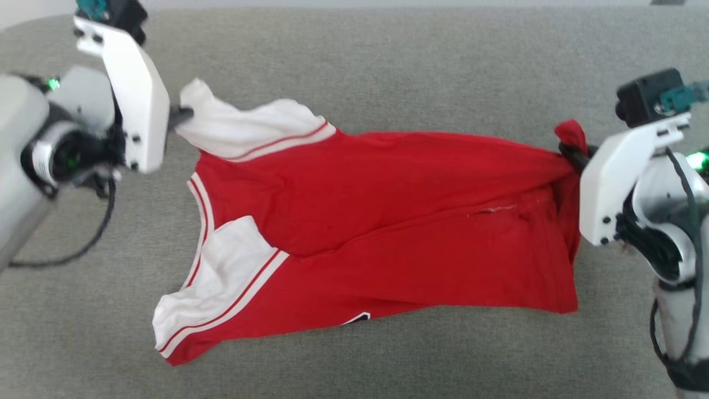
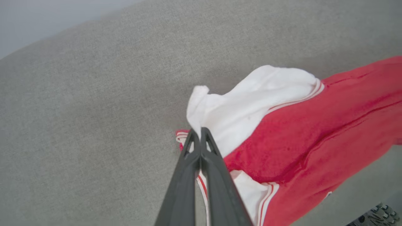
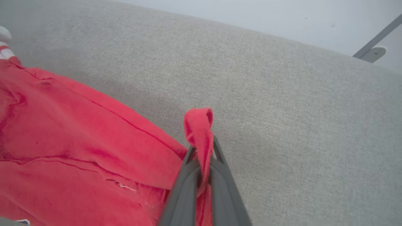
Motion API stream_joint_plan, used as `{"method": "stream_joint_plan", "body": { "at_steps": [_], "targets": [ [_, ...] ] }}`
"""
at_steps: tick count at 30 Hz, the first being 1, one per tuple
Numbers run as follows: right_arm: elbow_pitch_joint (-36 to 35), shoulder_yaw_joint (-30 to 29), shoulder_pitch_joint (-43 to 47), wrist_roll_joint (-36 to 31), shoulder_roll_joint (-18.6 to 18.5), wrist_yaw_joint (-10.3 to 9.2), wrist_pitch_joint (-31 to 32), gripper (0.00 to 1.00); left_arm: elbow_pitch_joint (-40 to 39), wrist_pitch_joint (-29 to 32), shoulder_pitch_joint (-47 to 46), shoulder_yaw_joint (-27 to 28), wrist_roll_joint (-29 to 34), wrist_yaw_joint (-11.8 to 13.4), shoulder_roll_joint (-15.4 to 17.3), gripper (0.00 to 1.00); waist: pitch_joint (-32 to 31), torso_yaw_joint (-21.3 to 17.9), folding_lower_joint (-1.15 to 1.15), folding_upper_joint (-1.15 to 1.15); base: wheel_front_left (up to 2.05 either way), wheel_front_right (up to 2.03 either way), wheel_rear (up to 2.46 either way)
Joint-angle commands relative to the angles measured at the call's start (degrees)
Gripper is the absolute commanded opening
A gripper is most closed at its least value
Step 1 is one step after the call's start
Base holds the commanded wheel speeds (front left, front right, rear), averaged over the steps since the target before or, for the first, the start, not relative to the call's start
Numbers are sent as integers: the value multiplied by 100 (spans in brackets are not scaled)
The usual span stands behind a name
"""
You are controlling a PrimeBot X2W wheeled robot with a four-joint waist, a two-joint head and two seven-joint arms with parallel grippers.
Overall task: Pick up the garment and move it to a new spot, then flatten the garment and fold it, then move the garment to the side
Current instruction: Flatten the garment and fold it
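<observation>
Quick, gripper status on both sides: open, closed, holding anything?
Left gripper: closed, holding the garment by its white sleeve.
Right gripper: closed, holding the garment by a bunched red corner at the hem end.

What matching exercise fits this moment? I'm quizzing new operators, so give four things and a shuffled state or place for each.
1 left gripper
2 right gripper
3 garment
4 grey surface

A shut on the red hem corner
B lying beneath the cloth
C shut on the white sleeve
D held at both ends

Pairs: 1-C, 2-A, 3-D, 4-B
</observation>
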Motion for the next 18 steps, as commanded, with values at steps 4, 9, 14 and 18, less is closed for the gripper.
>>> {"method": "stream_joint_plan", "body": {
  "at_steps": [4,9,14,18],
  "targets": [
    [-385,-38,409,109,-164,-1,115,0,-1271,183,511,-74,-190,686,545,0,-88,79,0,0,0,0,0],
    [-656,-66,841,187,-306,-1,187,0,-2570,243,1061,-200,-324,1438,1116,0,-83,101,0,0,0,0,0],
    [-664,-105,1275,281,-290,-1,271,0,-3221,148,1616,-311,-486,1915,1390,0,-49,99,0,0,0,0,0],
    [-512,-81,1524,336,-205,-1,254,0,-3151,17,1981,-392,-515,2010,1326,0,-24,82,0,0,0,0,0]
  ]
}}
